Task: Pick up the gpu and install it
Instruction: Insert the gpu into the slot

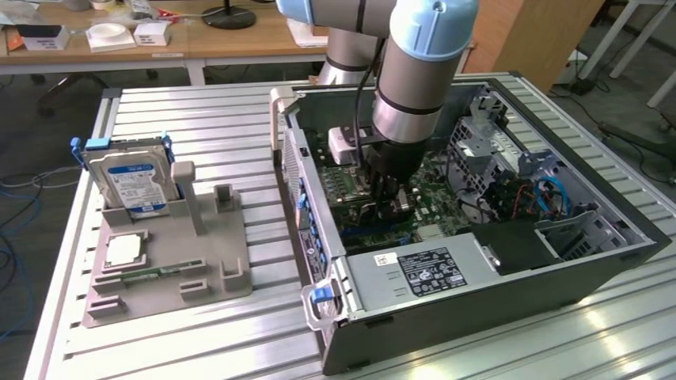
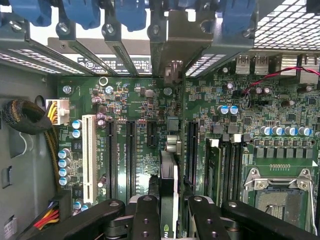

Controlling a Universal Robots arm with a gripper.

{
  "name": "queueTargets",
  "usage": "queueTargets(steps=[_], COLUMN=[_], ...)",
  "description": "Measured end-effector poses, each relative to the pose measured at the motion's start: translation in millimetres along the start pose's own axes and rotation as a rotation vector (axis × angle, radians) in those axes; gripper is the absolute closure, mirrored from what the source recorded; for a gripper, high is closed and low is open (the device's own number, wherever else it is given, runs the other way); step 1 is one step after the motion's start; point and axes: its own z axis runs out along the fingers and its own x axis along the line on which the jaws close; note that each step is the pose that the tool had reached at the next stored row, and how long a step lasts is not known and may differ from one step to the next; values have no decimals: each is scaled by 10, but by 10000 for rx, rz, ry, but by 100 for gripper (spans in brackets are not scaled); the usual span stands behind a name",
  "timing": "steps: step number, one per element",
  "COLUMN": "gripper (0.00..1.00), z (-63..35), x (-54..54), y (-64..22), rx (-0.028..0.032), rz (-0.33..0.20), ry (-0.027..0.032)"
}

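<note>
The gripper (image 1: 391, 207) is lowered inside the open computer case (image 1: 591, 261), directly above the motherboard (image 1: 438, 206). Its fingers (image 2: 146, 220) are closed on the gpu (image 2: 169, 200), which stands edge-on between them, perpendicular to the motherboard. In the wrist view, the card's upper edge runs forward from the fingertips toward the rear slot brackets (image 2: 120, 50), and its metal bracket (image 2: 172, 45) sits ahead of the gripper at the case's rear wall. The card lines up with the board between 2 black expansion slots (image 2: 131, 155); whether its connector is fully seated cannot be determined. A white slot (image 2: 89, 157) lies further out to one side of the gripper, and the memory slots (image 2: 225, 170) and CPU socket (image 2: 277, 195) lie to the other side.

Outside the case, well apart from the gripper, a grey fixture (image 1: 169, 269) on the slatted table (image 1: 211, 348) holds a hard drive (image 1: 132, 182) standing upright, a CPU (image 1: 123, 249) and a memory stick (image 1: 158, 274). The power supply (image 1: 417, 273) sits just beside the gripper's working area, on the near side of the case.
</note>
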Motion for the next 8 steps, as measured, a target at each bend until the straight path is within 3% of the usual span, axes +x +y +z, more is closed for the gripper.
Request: queueTargets(steps=[8], gripper=[73], z=[-14], x=[0], y=[0], rx=[1], rz=[0], ry=[2])
